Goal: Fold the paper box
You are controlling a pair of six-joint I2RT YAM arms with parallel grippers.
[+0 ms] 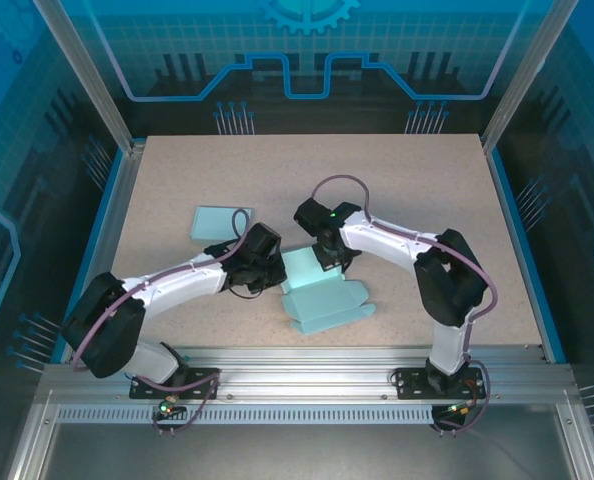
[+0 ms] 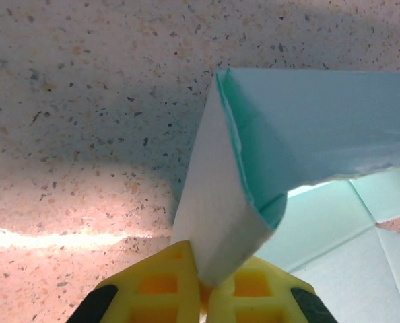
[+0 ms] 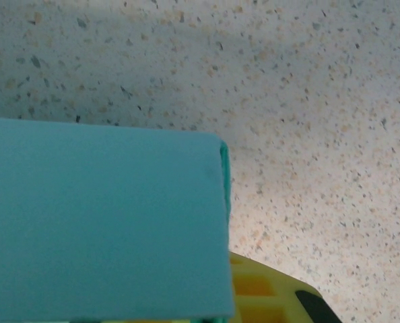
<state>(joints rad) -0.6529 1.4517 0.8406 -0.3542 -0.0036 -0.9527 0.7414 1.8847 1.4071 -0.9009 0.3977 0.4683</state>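
Left tool (image 2: 201, 288) pinches the flap (image 2: 217, 222) of the paper box (image 1: 322, 300) just ahead; right tool (image 1: 329, 258) clamps its wall (image 3: 99, 222). I'd fold slowly, pinches firm, no tearing.

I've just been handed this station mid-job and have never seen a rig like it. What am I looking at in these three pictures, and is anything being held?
You see two white robot arms, the left arm and the right arm, bolted at the near edge of a speckled table. The wide picture comes from a camera above and behind them. The other two come from a camera on each wrist.

On the table lie a half-folded teal paper box and, apart from it to the far left, a folded teal box.

The left claw is shut on a folded flap of the box and holds it raised. The right claw is shut too and appears to pinch another upright panel, which blocks much of its own view.
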